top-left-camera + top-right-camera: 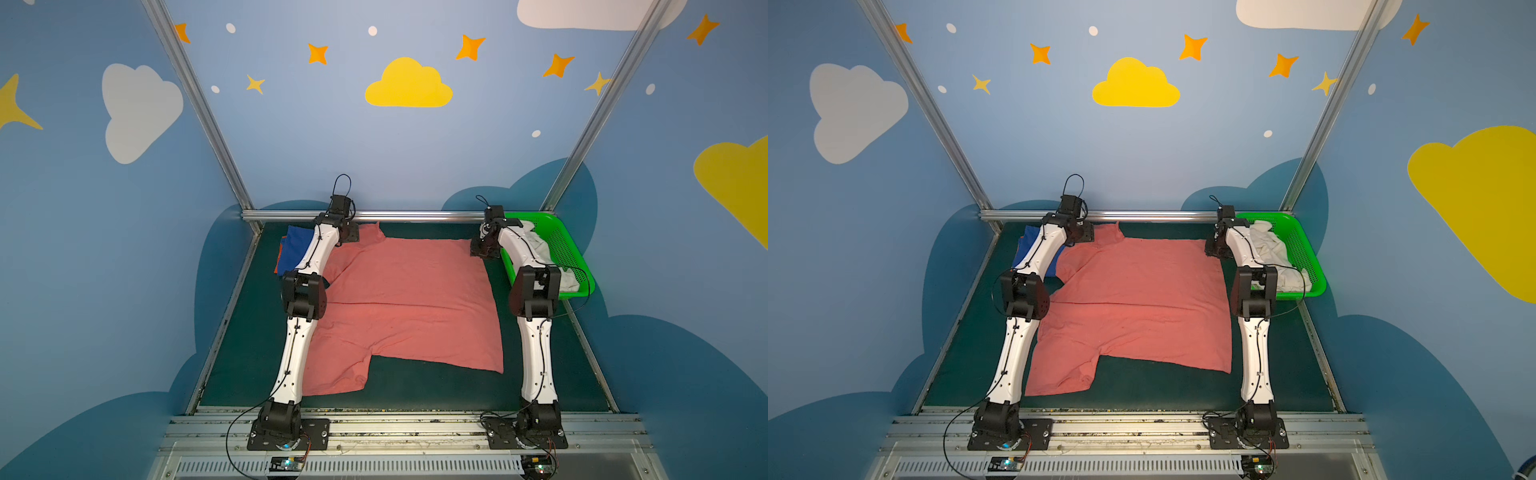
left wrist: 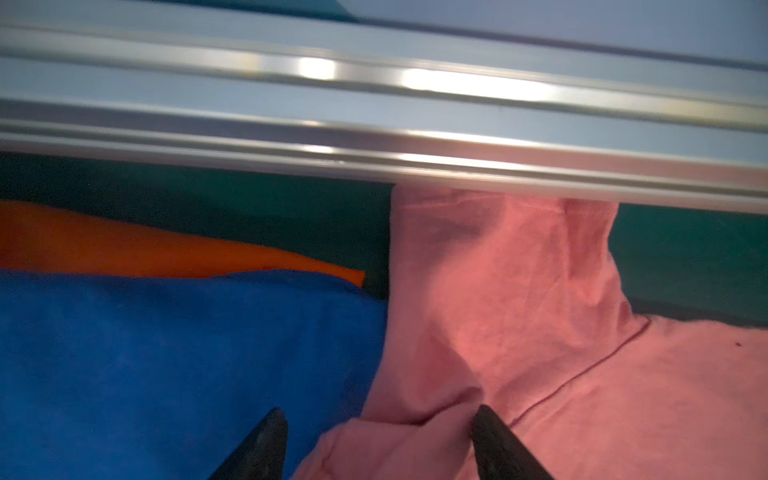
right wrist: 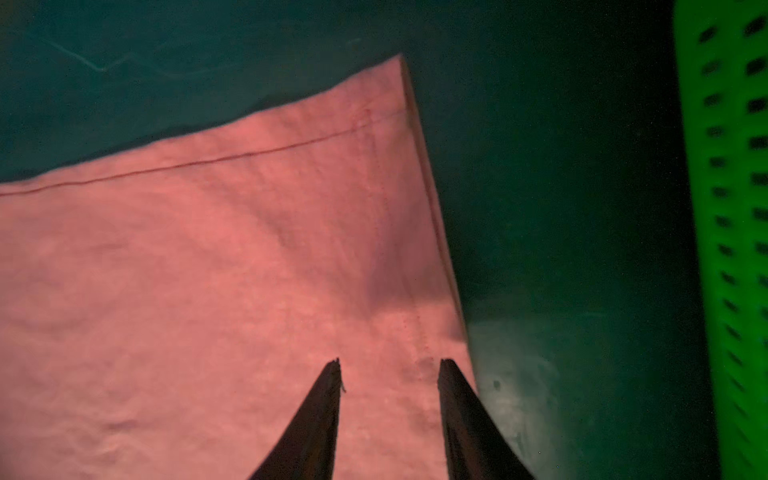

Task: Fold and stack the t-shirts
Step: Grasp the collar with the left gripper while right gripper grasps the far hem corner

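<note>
At table's (image 1: 415, 390) far edge, left gripper (image 2: 382, 440) and right gripper (image 3: 388, 374) hover unclenched over pink shirt's (image 1: 407, 299) far sleeve and hem corner, presumably to pinch and fold.

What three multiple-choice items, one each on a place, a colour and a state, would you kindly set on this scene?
1. Where is the crumpled white cotton t-shirt? A over the rear rail; B in the green plastic mesh basket; C hanging from an arm.
2. What colour is the shirt beneath the folded royal blue cotton t-shirt? A orange; B yellow; C grey.
3. How does the salmon-pink cotton t-shirt lie? A folded small; B rolled up; C spread open on the dark green mat.
Answers: B, it fills the basket in both top views; A, the orange shirt peeks from under the blue one; C, its sleeves and hem lie open.
</note>
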